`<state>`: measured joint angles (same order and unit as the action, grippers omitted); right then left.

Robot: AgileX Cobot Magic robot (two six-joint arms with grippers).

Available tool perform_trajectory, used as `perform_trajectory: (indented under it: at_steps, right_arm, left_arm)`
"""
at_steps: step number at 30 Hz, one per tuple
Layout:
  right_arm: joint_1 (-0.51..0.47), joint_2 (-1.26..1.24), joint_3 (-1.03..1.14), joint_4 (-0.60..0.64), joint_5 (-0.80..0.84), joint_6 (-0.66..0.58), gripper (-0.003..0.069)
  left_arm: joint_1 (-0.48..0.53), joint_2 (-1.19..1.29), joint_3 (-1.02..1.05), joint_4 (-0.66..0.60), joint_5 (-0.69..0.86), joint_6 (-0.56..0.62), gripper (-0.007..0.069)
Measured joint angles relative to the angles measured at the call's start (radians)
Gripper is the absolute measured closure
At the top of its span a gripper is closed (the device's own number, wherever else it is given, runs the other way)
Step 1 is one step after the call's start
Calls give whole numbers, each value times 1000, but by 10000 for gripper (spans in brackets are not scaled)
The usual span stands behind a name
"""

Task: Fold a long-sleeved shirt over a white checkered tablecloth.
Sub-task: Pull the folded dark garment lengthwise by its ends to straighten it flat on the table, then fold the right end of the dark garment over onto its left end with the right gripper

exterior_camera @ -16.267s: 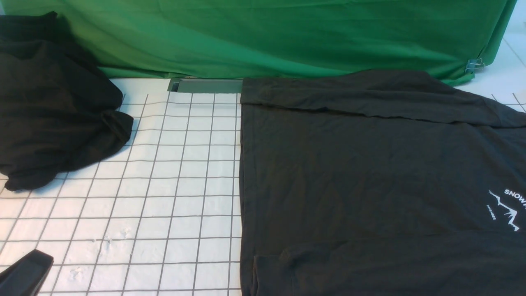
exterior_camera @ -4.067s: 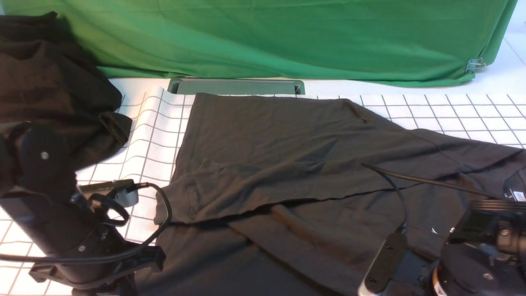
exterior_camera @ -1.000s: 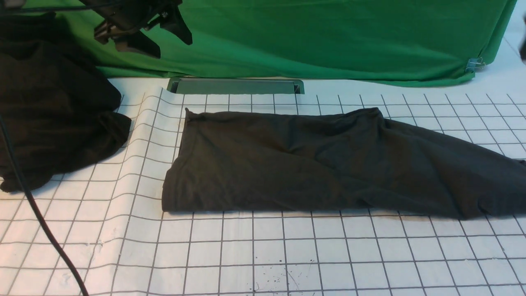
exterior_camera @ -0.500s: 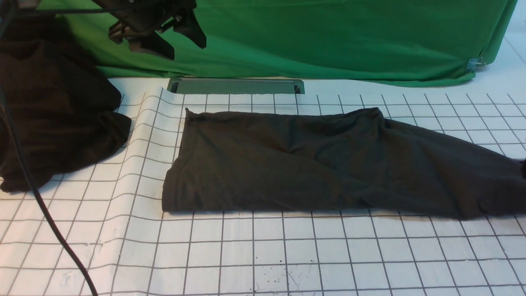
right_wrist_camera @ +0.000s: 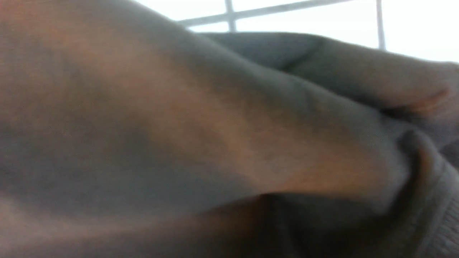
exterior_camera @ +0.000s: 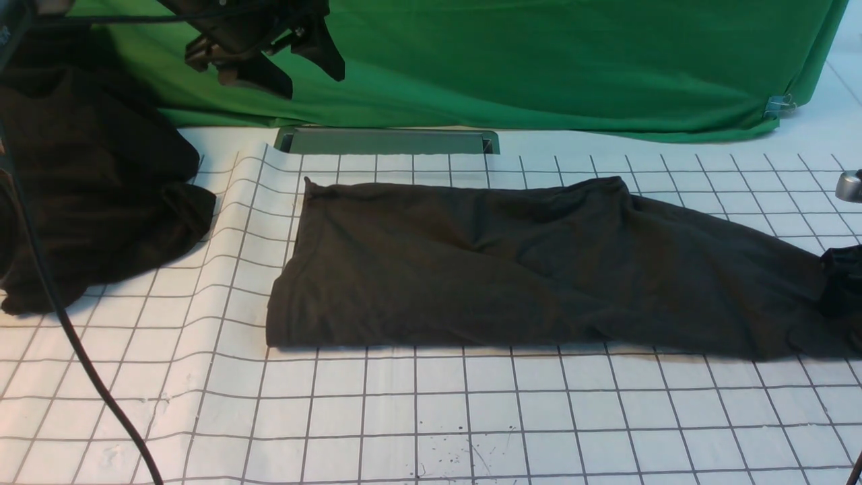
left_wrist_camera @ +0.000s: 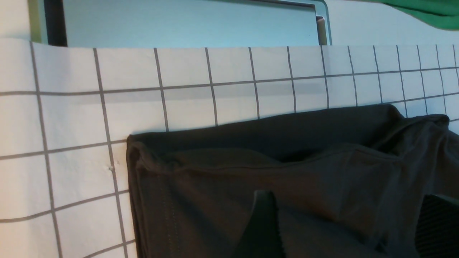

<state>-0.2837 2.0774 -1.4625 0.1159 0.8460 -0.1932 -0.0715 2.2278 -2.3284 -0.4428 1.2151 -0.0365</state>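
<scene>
The long-sleeved shirt (exterior_camera: 525,263) lies folded lengthwise into a long charcoal band across the white checkered tablecloth (exterior_camera: 471,417); its print is hidden. My left gripper (exterior_camera: 313,84) hangs high above the band's far left corner, open and empty. In the left wrist view its fingers (left_wrist_camera: 261,222) stand wide apart over that shirt corner (left_wrist_camera: 251,172). My right gripper (exterior_camera: 842,289) shows as a dark shape at the frame's right edge, down at the shirt's right end. Its wrist view is filled by blurred shirt cloth (right_wrist_camera: 179,125), so how the jaws stand does not show.
A plain black garment heap (exterior_camera: 87,182) sits at the far left. The green cloth (exterior_camera: 471,60) hangs behind, with a grey recessed slot (exterior_camera: 387,141) below it. A black cable (exterior_camera: 67,337) crosses the left side. The tablecloth has a raised wrinkle (exterior_camera: 222,269) left of the shirt.
The shirt, earlier spread flat, was folded into a long band and now lies still. The left gripper drifted right. The right gripper came in at the shirt's right end.
</scene>
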Motion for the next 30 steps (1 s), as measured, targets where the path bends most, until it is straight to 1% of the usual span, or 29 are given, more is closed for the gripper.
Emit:
perform_trajectory:
  at_steps: [2, 3, 4, 5, 6, 7, 8, 13, 15, 19, 21, 24, 27, 28, 30]
  right_arm:
    - [1, 2, -6, 6, 15, -5, 446]
    - [1, 3, -6, 6, 15, -7, 446]
    - [2, 5, -18, 1, 34, -9, 561]
    - [2, 5, -35, -20, 62, -10, 607]
    - [2, 5, -35, -24, 62, -10, 607]
    - [2, 3, -58, -56, 92, -11, 627]
    - [2, -1, -72, -77, 114, -11, 630]
    - [2, -78, -191, -223, 205, 8, 633]
    - [2, -102, -233, -248, 227, 20, 633]
    - [5, -153, -369, -267, 322, 50, 633]
    - [29, -177, -426, -269, 356, 78, 633]
    - [73, -204, -465, -269, 367, 107, 633]
    - [206, -245, -488, -264, 369, 193, 633]
    - [215, -248, -488, -264, 369, 205, 633]
    - [323, -258, -490, -262, 369, 270, 631]
  left_arm:
    - [0, 0, 0, -1, 0, 0, 109]
    - [0, 0, 0, -1, 0, 0, 109]
    - [0, 0, 0, -14, 0, 0, 109]
    - [0, -2, 0, -31, 0, 0, 109]
    - [0, -4, 0, -35, 0, 0, 109]
    - [0, -10, 0, -56, 0, 1, 109]
    - [0, -17, 0, -63, 0, 5, 109]
    - [1, -88, -1, -74, 1, 42, 109]
    - [1, -115, -1, -69, 1, 59, 109]
    - [1, -165, 1, 19, 2, 79, 109]
    - [8, -175, 1, 48, 3, 82, 109]
    - [23, -176, 2, 48, 3, 83, 109]
    - [43, -176, 2, 48, 3, 83, 109]
    - [44, -176, 2, 48, 3, 83, 109]
    - [54, -176, 2, 48, 3, 83, 109]
